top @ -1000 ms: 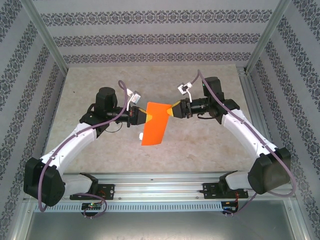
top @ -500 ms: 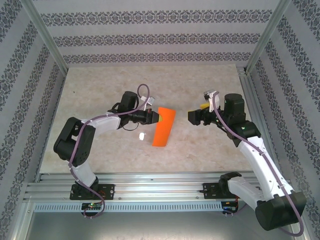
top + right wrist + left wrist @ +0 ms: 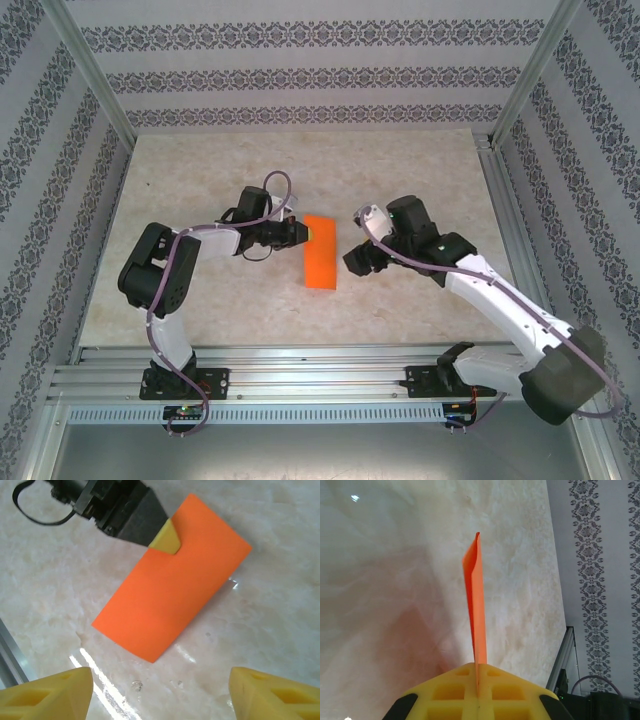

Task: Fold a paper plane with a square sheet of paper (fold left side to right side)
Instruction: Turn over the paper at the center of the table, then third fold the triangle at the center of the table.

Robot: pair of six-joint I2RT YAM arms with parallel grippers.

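The square sheet of paper (image 3: 321, 252) is bright orange and folded into a narrow strip at the middle of the table. My left gripper (image 3: 298, 232) is shut on its upper left edge. In the left wrist view the paper (image 3: 476, 595) runs edge-on straight out from between the closed yellow pads (image 3: 455, 692). My right gripper (image 3: 355, 262) hovers just right of the strip, apart from it. In the right wrist view its yellow fingertips (image 3: 55, 690) stand wide open with nothing between them, and the paper (image 3: 170, 600) lies beyond them with the left gripper's pad (image 3: 166, 539) on it.
The marble-look table top (image 3: 420, 170) has bare room behind and to both sides of the arms. Patterned walls (image 3: 300, 70) enclose it. An aluminium rail (image 3: 320, 365) runs along the near edge and a metal frame strip (image 3: 497, 200) along the right.
My right gripper has let go of the paper, opened and swung lower beside it. The left arm has drawn in, and the paper has come down and looks narrower.
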